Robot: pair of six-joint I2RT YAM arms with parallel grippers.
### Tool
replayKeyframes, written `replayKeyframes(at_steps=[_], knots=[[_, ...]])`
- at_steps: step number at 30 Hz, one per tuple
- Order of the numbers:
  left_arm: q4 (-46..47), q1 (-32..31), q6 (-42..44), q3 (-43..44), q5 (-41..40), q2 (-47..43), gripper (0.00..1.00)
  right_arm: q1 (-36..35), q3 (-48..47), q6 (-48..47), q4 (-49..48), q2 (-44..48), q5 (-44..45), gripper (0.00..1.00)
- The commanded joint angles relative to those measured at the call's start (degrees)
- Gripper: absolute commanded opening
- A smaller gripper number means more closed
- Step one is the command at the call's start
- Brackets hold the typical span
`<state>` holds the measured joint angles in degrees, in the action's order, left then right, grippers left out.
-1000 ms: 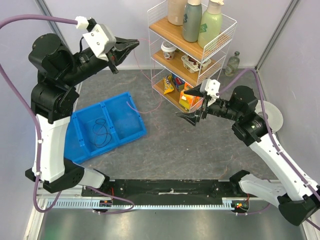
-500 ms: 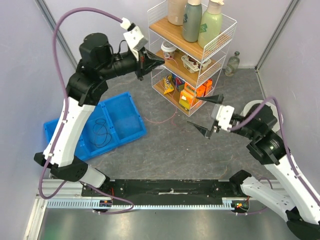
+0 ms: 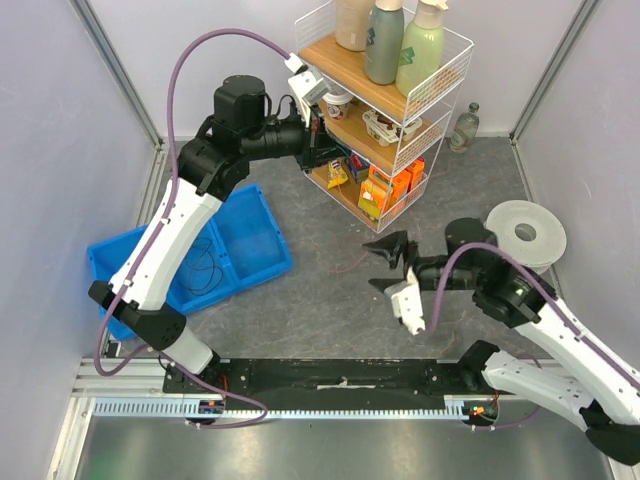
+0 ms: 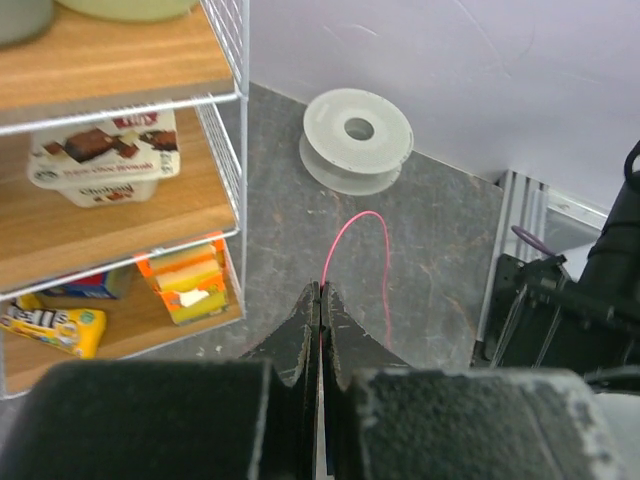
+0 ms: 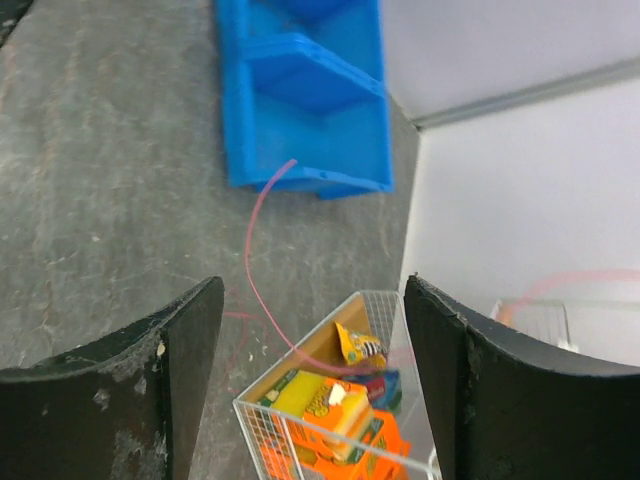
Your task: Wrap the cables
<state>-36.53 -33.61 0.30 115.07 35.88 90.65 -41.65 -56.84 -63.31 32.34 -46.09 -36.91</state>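
The pink cable point(image 4: 365, 214) is pinched at one end between the clenched fingers of the left gripper point(image 4: 321, 300), which we see held up close against the front of the wire shelf rack point(image 3: 322, 52), about level with its middle shelf. From that grip the cable arches out and drops toward the grey floor in front of the rack. In the right wrist view we see it curve across the floor between the rack and the blue bin point(image 3: 240, 235), its loose tip just beside the bin's wall. The right gripper point(image 3: 385, 263) hangs in front of the rack, apart from it, its jaws spread with nothing between them. An empty spool point(image 3: 525, 232) lies to the right of the rack.
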Motion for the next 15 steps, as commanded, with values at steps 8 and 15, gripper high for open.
replayKeyframes(at_steps=[8,15], knots=[[0.2,-0.7,-7.1,-4.0,5.6,0.0,0.02,-14.3,4.7,-18.2,1.9,-6.4,14.7,0.78],[0.3,-0.7,-7.1,-4.9,6.0,-1.3,0.02,-15.7,7.0,-19.7,0.6,-9.5,21.9,0.67]])
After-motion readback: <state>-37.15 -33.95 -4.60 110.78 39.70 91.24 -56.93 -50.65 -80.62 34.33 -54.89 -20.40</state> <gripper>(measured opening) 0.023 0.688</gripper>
